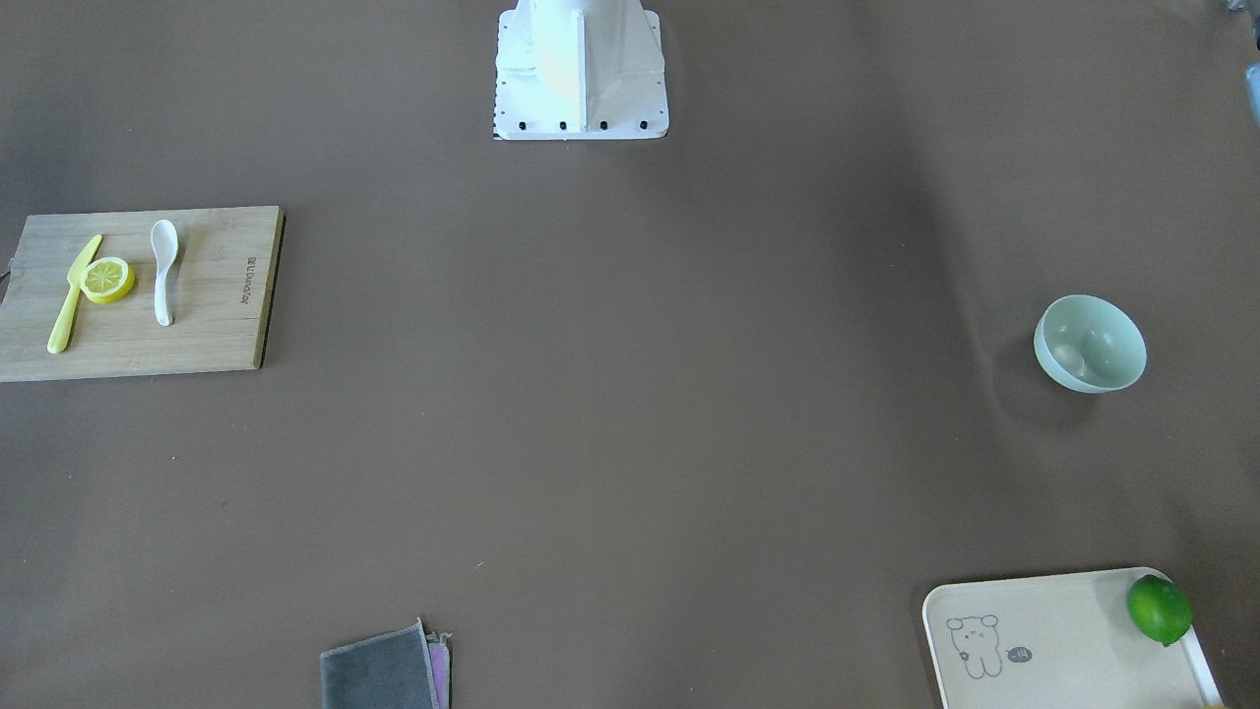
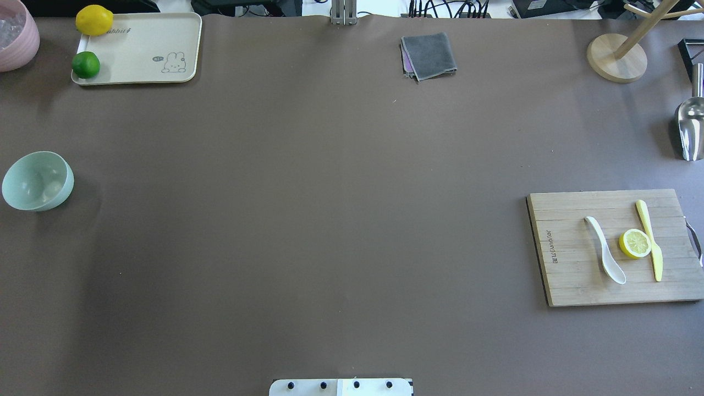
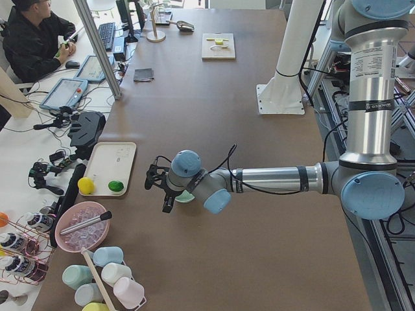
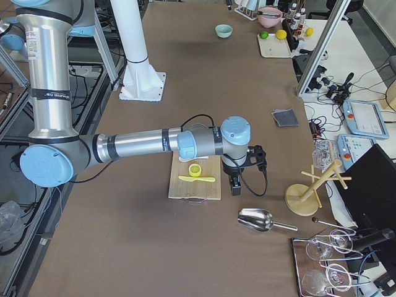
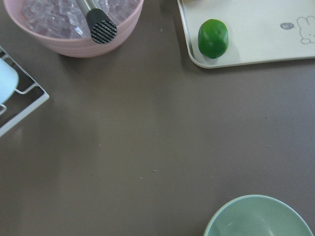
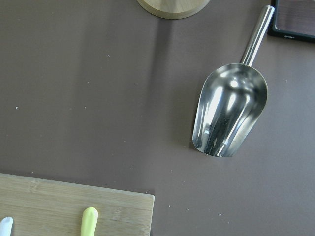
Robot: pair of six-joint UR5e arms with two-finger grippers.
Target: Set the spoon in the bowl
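The white spoon [image 1: 162, 271] lies on a wooden cutting board [image 1: 212, 325], next to a lemon half and a yellow knife; it also shows in the overhead view [image 2: 605, 250]. The mint-green bowl [image 1: 1090, 345] stands empty on the table, far from the board, at the left edge of the overhead view [image 2: 37, 181]. My left gripper [image 3: 161, 194] hangs above the table beside the bowl; the left wrist view shows the bowl's rim [image 5: 258, 216]. My right gripper [image 4: 236, 184] hangs beside the board's edge. I cannot tell whether either gripper is open or shut.
A cream tray [image 2: 143, 52] holds a lime [image 2: 86, 65] and a lemon [image 2: 94, 20]. A pink bowl of ice [image 5: 74, 24] stands near it. A metal scoop [image 6: 229, 115], a wooden stand [image 2: 616, 58] and a folded grey cloth [image 2: 429, 55] lie about the table.
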